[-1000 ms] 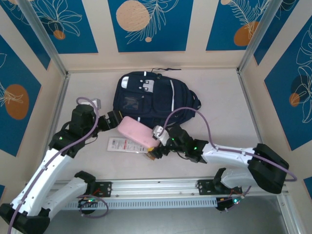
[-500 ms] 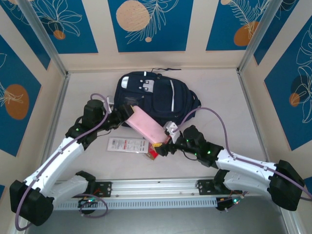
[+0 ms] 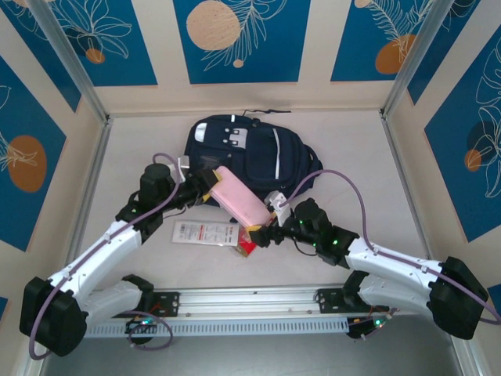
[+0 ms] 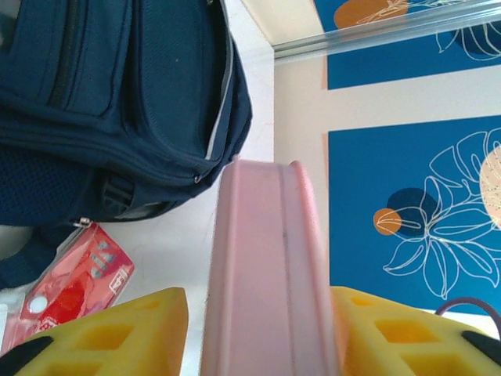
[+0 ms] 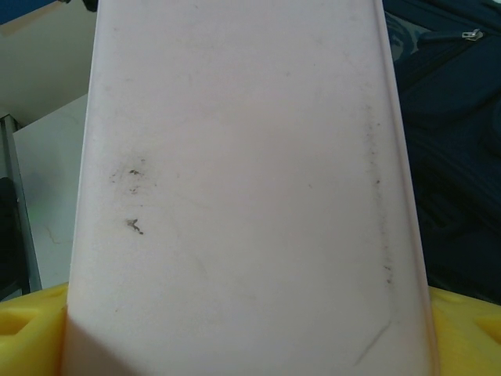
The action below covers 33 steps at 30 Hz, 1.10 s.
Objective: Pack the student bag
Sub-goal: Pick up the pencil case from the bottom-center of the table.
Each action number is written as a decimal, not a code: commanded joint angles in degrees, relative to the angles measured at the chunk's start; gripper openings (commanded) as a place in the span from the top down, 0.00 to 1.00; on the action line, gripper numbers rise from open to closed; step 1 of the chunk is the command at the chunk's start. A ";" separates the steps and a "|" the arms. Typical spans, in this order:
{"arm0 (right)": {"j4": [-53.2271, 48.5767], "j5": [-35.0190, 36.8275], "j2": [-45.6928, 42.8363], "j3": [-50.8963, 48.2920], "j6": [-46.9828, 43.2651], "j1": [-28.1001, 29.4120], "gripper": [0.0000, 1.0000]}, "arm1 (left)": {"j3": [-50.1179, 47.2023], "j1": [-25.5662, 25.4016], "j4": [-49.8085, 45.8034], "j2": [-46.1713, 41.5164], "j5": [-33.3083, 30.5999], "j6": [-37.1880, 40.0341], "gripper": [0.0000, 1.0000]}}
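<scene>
The student bag (image 3: 250, 157) lies flat at the far middle of the bench (image 3: 368, 180), front pocket up. The right end effector (image 3: 262, 232) grasps the near-right end of a pink pencil case (image 3: 237, 199) across its broad face, holding it slanted above the bench at the bag's near edge, probably so the other arm can take it or help steer it in. The left end effector (image 3: 205, 193) brackets the far-left end edge-on: one pad (image 4: 391, 329) touches, the other shows a slight gap, so a firm clamp cannot be told.
</scene>
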 commanded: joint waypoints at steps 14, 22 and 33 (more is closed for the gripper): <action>1.29 0.97 -2.52 0.39 1.59 -0.65 0.16 | -0.17 -0.74 3.20 1.36 -0.41 -0.49 0.75; -4.41 0.07 -11.64 0.06 2.04 -1.90 0.04 | -0.15 -0.57 3.97 2.25 -3.19 -1.44 0.78; -18.02 -4.93 -17.68 5.89 16.73 -9.74 0.11 | 0.24 -0.29 9.87 4.43 -5.56 -7.57 0.79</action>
